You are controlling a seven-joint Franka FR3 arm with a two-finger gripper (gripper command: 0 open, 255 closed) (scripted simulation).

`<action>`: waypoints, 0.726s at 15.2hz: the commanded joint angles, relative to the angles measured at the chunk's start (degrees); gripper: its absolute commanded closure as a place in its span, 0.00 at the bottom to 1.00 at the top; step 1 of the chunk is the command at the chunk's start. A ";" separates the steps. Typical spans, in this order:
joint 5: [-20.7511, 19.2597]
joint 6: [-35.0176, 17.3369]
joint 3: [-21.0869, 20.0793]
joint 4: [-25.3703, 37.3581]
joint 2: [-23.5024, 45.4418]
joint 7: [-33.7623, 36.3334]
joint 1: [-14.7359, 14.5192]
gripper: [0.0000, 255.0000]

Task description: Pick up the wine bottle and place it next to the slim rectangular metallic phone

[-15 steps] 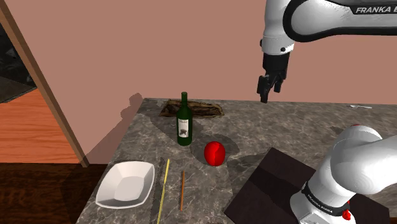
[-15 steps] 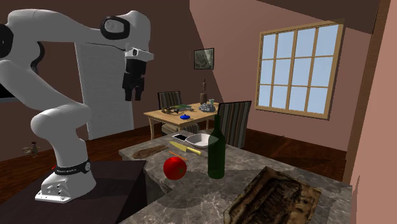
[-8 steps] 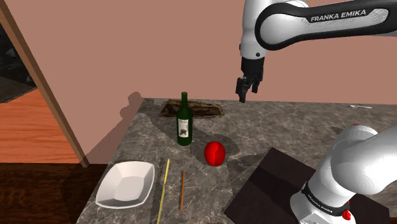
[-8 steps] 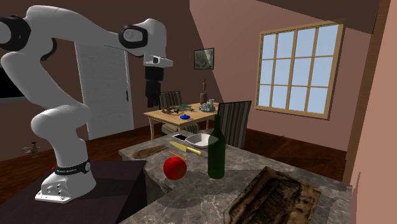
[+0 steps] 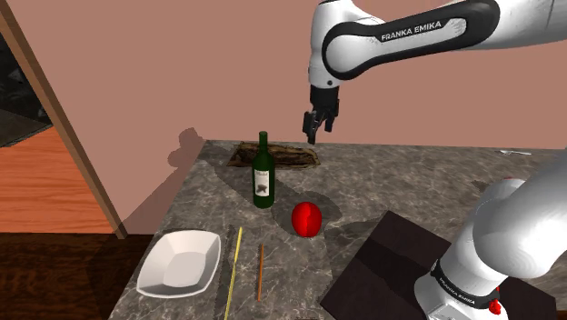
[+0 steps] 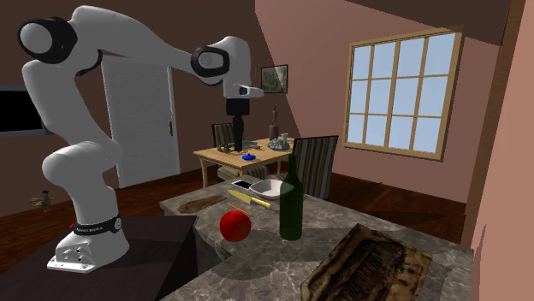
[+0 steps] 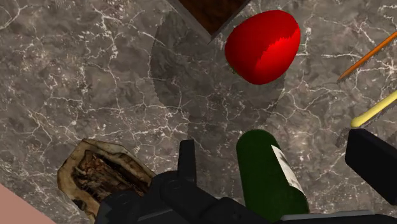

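A dark green wine bottle (image 5: 262, 175) with a pale label stands upright on the grey marble counter (image 5: 409, 186); it also shows in the second exterior view (image 6: 291, 205). My black gripper (image 5: 312, 134) hangs high above the counter, up and to the shoulder view's right of the bottle, near the wall. In the wrist view the bottle (image 7: 268, 175) lies far below, between the two fingers (image 7: 186, 156), which stand apart and touch nothing. A small dark flat object (image 6: 243, 184), possibly the phone, lies beside the white bowl (image 6: 268, 187).
A red apple-like ball (image 5: 306, 218) sits close to the bottle. A white bowl (image 5: 180, 262), a yellow stick (image 5: 233, 268) and a brown stick (image 5: 260, 271) lie near the front. A brown bark-like slab (image 5: 273, 155) lies behind the bottle. The dark stand (image 5: 400, 268) is at lower right.
The arm has swung toward the shoulder view's left, carrying the gripper from over the counter's right part to near the bottle. The bottle and other objects have not moved.
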State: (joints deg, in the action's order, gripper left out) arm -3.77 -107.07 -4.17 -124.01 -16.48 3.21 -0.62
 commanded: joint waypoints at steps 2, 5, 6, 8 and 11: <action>0.18 -2.74 -0.23 4.82 6.07 -0.99 -0.35 0.00; 0.35 -4.93 -0.59 9.72 11.78 -1.87 -0.73 0.00; 0.39 -5.53 -0.73 11.49 13.69 -2.16 -0.86 0.00; 0.45 -6.53 -1.01 15.25 17.52 -2.73 -1.14 0.00; 0.45 -7.52 -1.47 21.46 23.35 -3.57 -1.61 0.00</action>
State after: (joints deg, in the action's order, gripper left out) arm -3.35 -114.17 -5.59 -104.53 4.95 0.18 -2.18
